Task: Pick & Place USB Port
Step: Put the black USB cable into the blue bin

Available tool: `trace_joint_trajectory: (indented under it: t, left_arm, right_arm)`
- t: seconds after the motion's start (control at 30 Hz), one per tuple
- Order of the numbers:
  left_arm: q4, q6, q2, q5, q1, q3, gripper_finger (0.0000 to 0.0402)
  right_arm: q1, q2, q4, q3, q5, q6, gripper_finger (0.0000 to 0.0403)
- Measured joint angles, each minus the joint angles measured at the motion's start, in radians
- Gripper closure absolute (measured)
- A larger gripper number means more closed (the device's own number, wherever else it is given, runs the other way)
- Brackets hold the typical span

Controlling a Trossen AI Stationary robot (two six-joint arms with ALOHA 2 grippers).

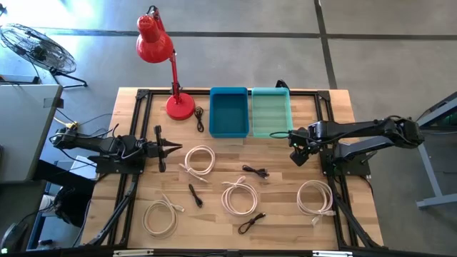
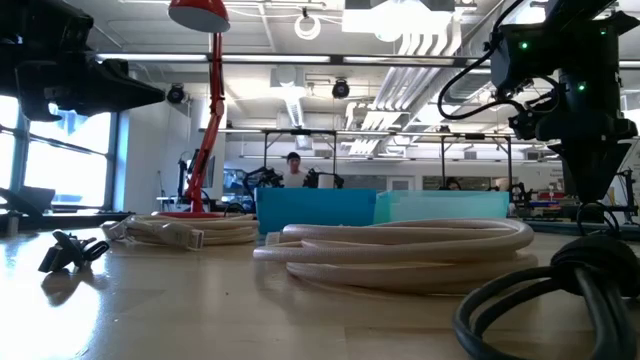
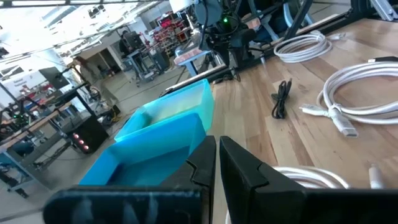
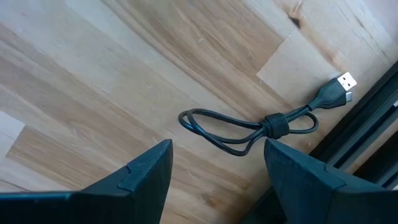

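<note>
Beyond the far edge I see a big open workshop with a grey concrete floor [image 1: 371, 64], a ceiling hung with pipes and round lights, rows of benches and racks, and a person [image 2: 293, 168] well back behind the bins. On that floor to my left stands a fan [image 1: 32, 48]. My work surface is a pale wooden table [image 1: 278, 207] with black frame rails, its boards showing a dark knot in the right wrist view. At the back sit a blue bin [image 1: 229, 112] and a teal bin [image 1: 270, 112] touching side by side, with a red desk lamp [image 1: 158, 50] just left of them. Four coiled white cables lie across the middle and front, one [image 1: 200, 160] near the left gripper [image 1: 176, 148], whose fingers are pressed together and empty, pointing toward the table's middle. My right gripper [image 1: 298, 151] hangs just in front of the teal bin, fingers spread wide with nothing between them. Right below it, in its wrist view, lies a short black USB cable [image 4: 261, 127] tied in a loop, plug toward the rail. A few other small black cables, one [image 1: 255, 171] mid-table, lie loose nearby.
</note>
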Motion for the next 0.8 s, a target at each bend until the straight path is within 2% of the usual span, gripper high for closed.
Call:
trace_joint_trajectory:
  t: [0.5,0.8]
  left_arm:
    - [-0.001,-0.019,0.0,0.001,0.0,0.0,0.0383]
    - [-0.001,-0.019,0.0,0.002,0.0,0.0,0.0383]
  right_arm:
    - [0.04,0.0,0.025,-0.003,0.036,0.004,0.0157]
    - [0.044,0.013,0.185,-0.175,-0.021,-0.002,0.017]
